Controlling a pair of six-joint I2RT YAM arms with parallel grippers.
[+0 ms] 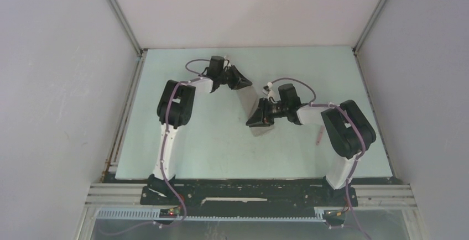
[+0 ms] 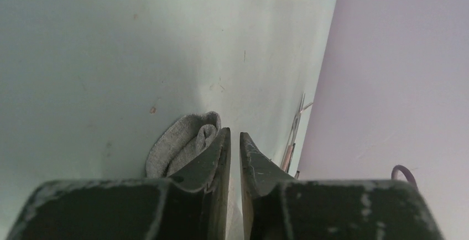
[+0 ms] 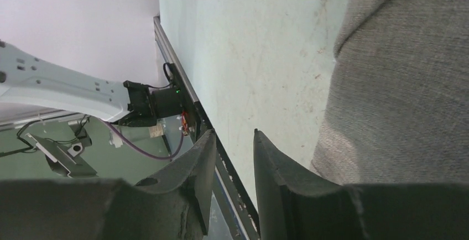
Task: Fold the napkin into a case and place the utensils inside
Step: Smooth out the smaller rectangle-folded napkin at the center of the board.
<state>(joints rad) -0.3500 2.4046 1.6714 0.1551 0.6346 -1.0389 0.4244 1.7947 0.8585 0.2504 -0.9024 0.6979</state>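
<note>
Both my left gripper and right gripper are narrowed on nothing. The napkin lies between them, seemingly folded narrow. The utensils lie beyond my right hand, not yet inside.

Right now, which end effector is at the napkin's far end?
The left end effector; it sits at the end of the napkin farthest from the arm bases, while the right end effector is at the near end.
</note>
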